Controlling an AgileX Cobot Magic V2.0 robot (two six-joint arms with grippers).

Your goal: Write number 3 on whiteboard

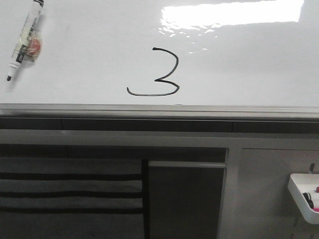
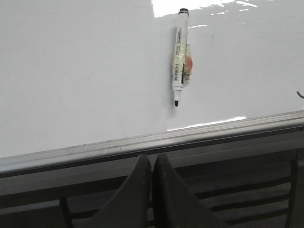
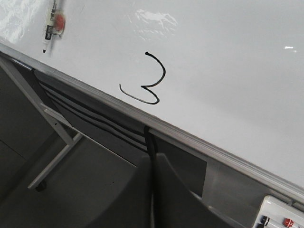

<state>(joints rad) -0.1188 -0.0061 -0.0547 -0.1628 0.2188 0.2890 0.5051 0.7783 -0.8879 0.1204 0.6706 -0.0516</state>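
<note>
A black hand-drawn number 3 [image 1: 158, 72] stands on the glossy whiteboard [image 1: 239, 64], just above its grey edge rail; it also shows in the right wrist view [image 3: 147, 80]. An uncapped marker [image 1: 25, 40] rests on the board at the far left, tip down, with a taped red-and-clear piece on its body; it also shows in the left wrist view [image 2: 179, 57] and the right wrist view [image 3: 51, 23]. My left gripper [image 2: 152, 159] is shut and empty, below the rail. My right gripper [image 3: 153, 156] is shut and empty, below the rail. Neither gripper shows in the front view.
A grey rail [image 1: 159, 110] runs along the whiteboard's lower edge. Grey cabinet panels with dark slats [image 1: 70, 194] lie below it. A white tray [image 1: 305, 196] with markers hangs at the lower right, also in the right wrist view [image 3: 282, 213]. A metal stand leg [image 3: 52, 156] is there too.
</note>
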